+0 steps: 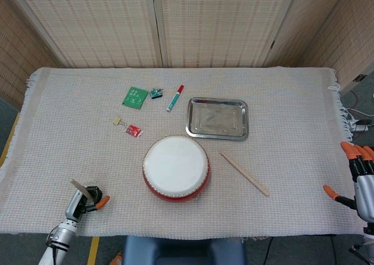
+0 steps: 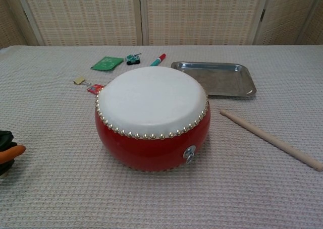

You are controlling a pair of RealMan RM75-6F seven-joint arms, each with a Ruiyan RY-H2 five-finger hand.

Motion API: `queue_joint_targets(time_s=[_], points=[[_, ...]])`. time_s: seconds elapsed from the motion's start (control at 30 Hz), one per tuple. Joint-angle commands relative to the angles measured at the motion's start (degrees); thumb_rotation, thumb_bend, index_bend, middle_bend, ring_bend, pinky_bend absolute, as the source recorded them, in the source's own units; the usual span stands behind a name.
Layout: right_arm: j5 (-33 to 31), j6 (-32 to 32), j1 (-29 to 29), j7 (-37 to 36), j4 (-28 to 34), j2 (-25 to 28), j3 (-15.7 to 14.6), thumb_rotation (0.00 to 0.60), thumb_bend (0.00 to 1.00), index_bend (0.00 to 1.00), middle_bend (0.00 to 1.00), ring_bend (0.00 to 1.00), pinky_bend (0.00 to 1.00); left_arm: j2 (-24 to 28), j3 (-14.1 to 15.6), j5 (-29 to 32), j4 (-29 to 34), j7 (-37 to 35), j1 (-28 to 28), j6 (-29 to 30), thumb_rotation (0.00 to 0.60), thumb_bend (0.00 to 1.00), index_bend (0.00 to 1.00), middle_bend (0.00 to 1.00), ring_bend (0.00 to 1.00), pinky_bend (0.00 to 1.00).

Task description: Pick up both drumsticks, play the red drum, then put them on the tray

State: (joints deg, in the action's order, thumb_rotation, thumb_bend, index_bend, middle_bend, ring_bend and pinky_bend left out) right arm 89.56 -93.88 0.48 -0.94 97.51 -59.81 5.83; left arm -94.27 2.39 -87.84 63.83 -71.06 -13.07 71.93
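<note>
- The drum [image 1: 175, 168] sits mid-table, within both arms' reach.
- 1 drumstick [image 1: 245, 173] lies at its 3 o'clock, untouched; the tray [image 1: 217, 118] waits at 1 o'clock.
- The left hand [image 1: 86, 198], at 8 o'clock, grips the other stick [image 1: 79, 186].
- The right hand [image 1: 357, 174], far at 3 o'clock, is spread, holding nothing.

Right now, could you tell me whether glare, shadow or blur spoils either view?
Head view: light even, tray shows mild reflections, all sharp. Chest view: drum sharp with a soft shadow beneath; left hand cropped at the frame edge.
</note>
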Motion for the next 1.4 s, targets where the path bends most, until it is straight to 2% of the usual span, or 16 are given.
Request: queue_joint_targets(time_s=[0.03, 0.1, 0.17, 0.33, 0.47, 0.67, 0.87, 1.03, 1.17, 1.27, 1.3, 1.4], points=[[0.0, 0.0, 0.0, 0.0, 0.0, 0.0, 0.0, 0.600, 0.02, 0.00, 0.10, 0.00, 0.11, -0.7, -0.2, 0.2, -0.8, 0.2, 0.1, 0.0, 0.600, 0.31, 0.87, 0.89, 0.81, 0.88], [-0.1, 0.0, 0.0, 0.0, 0.0, 0.0, 0.0, 0.600, 0.02, 0.00, 0.10, 0.00, 0.11, -1.2, -0.3, 0.3, -1.4, -0.1, 0.2, 0.1, 0.600, 0.34, 0.90, 0.92, 0.85, 0.97], [-0.1, 0.0, 0.0, 0.0, 0.0, 0.0, 0.0, 0.600, 0.02, 0.00, 0.10, 0.00, 0.11, -1.7, -0.4, 0.3, -2.1, -0.2, 0.2, 0.4, 0.600, 0.37, 0.93, 0.95, 0.88, 1.00], [-0.3, 0.1, 0.0, -0.1, -0.1, 0.0, 0.1, 0.600, 0.02, 0.00, 0.10, 0.00, 0.11, -2.7, -0.5, 0.2, -4.0, 0.2, 0.2, 0.3, 0.600, 0.47, 0.99, 1.00, 0.94, 1.00], [-0.3, 0.3, 0.1, -0.2, -0.1, 0.0, 0.1, 0.600, 0.02, 0.00, 0.10, 0.00, 0.11, -3.0, -0.3, -0.5, -5.5, 0.8, 0.0, 0.7, 0.600, 0.55, 1.00, 1.00, 0.98, 1.00], [-0.4, 0.9, 0.2, -0.9, -0.1, 0.0, -0.2, 0.600, 0.02, 0.00, 0.10, 0.00, 0.11, -2.1, -0.3, -2.2, -6.1, 6.8, -0.2, 3.5, 0.600, 0.71, 1.00, 1.00, 1.00, 1.00], [-2.4, 4.8, 0.6, -3.1, 1.9, 1.6, -1.3, 0.600, 0.02, 0.00, 0.10, 0.00, 0.12, 1.0, -1.4, -3.1, -4.9, 17.5, -1.0, 6.1, 0.600, 0.75, 1.00, 1.00, 1.00, 1.00], [-4.6, 10.6, 2.0, -4.2, 4.8, 3.4, -2.4, 0.600, 0.02, 0.00, 0.10, 0.00, 0.13, 5.9, -3.6, -3.5, -1.8, 29.5, -1.9, 9.1, 0.600, 0.75, 1.00, 1.00, 1.00, 1.00], [-5.3, 12.4, 2.6, -4.1, 5.5, 3.6, -2.7, 0.600, 0.02, 0.00, 0.11, 0.00, 0.13, 7.2, -3.9, -3.5, -0.5, 32.0, -2.1, 9.3, 0.600, 0.75, 1.00, 1.00, 1.00, 1.00], [-7.7, 18.6, 5.0, -2.9, 7.1, 3.5, -3.3, 0.600, 0.02, 0.00, 0.11, 0.00, 0.14, 11.0, -5.5, -3.6, 2.7, 39.9, -2.9, 10.5, 0.600, 0.75, 1.00, 1.00, 1.00, 1.00], [-9.6, 23.8, 7.8, -1.1, 7.0, 1.7, -3.0, 0.600, 0.02, 0.00, 0.11, 0.00, 0.14, 12.6, -6.7, -3.9, 4.1, 43.9, -3.4, 11.9, 0.600, 0.75, 1.00, 1.00, 1.00, 1.00], [-13.3, 27.9, 10.9, 3.6, 6.3, -1.9, -1.9, 0.600, 0.02, 0.00, 0.11, 0.00, 0.14, 14.3, -7.3, -3.4, 7.5, 47.6, -3.7, 11.9, 0.600, 0.73, 1.00, 1.00, 1.00, 1.00]])
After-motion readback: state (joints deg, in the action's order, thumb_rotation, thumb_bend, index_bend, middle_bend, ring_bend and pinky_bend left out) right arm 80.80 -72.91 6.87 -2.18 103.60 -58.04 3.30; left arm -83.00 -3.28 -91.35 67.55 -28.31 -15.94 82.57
